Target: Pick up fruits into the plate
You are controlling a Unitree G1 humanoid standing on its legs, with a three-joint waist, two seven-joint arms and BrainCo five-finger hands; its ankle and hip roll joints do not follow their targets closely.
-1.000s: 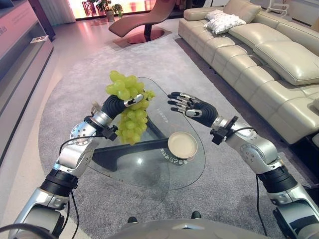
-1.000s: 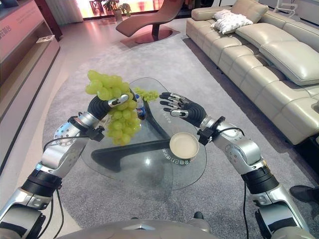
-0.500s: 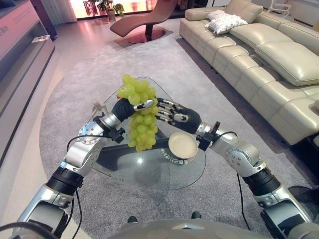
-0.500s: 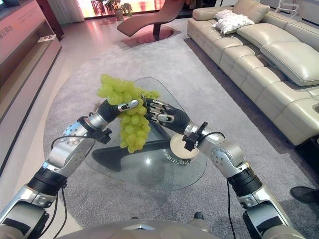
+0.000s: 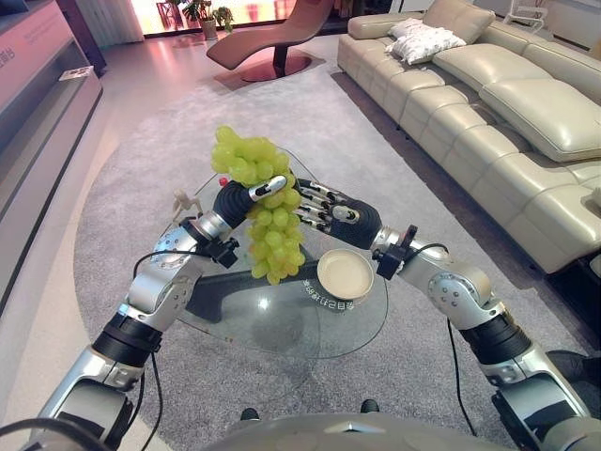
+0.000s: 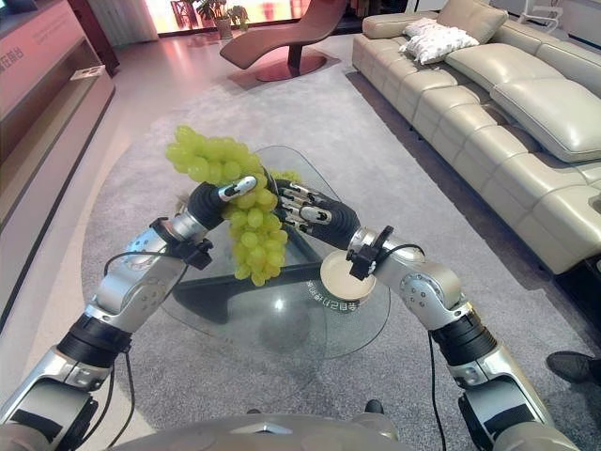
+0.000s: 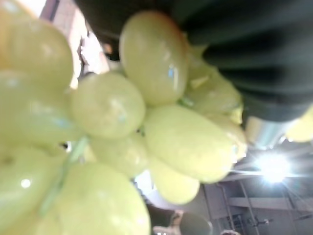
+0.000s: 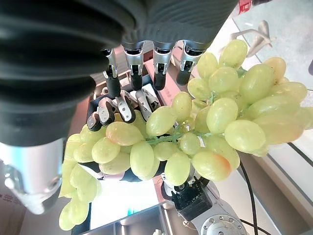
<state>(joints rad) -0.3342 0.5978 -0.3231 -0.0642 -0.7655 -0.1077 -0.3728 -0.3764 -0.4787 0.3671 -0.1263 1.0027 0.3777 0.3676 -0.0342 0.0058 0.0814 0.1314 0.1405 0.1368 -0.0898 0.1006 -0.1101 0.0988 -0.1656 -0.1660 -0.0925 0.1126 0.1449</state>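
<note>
Grapes: a big green bunch held up in the air, its top above the left hand and its tail hanging below it, over the glass bench.
Left hand: the left hand has its fingers and thumb curled round the upper part of the bunch; a silver finger shows across the front of the grapes. In its wrist view the grapes sit right against the dark cover.
Right hand: the right hand is just beside the bunch on its far side from the left hand, fingers straight and spread, tips reaching to the grapes. In its wrist view the fingertips lie against the grapes; they are not closed round anything.
Plate: a small round cream plate below the right wrist, lower than the bunch's tail and beside it, nothing in it.
Bench: a rounded glass bench on a dark base, beneath both hands.
Small things: a pale little figure on the bench beyond the left wrist.
Surroundings: grey rug under the bench, cream sofa off past the right arm, a brown lounge chair farther away.
</note>
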